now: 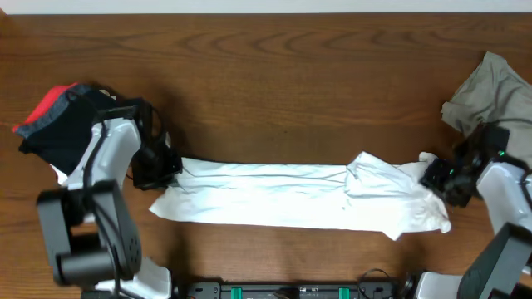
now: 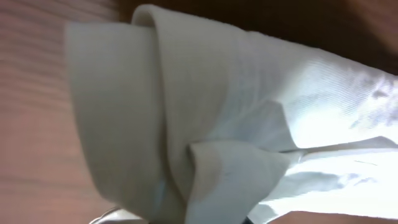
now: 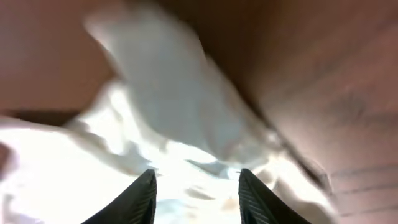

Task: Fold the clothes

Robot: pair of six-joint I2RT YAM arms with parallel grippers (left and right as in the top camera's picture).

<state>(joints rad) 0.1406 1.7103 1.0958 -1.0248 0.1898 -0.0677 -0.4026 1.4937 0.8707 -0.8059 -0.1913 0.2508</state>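
The white T-shirt [image 1: 283, 195] lies folded into a long narrow strip across the front of the wooden table [image 1: 291, 83]. No lettering shows. My left gripper [image 1: 162, 170] is at the strip's left end. In the left wrist view the shirt [image 2: 217, 93] fills the frame, its folds bunching together at the jaws, which are almost hidden. My right gripper [image 1: 436, 176] is at the crumpled right end. In the right wrist view its two black fingers [image 3: 196, 186] stand apart over the white fabric [image 3: 161, 93].
A khaki-grey garment [image 1: 490, 95] lies crumpled at the far right edge, just behind my right arm. A black garment [image 1: 62, 133] with a red one [image 1: 50, 104] on it lies at the left edge beside my left arm.
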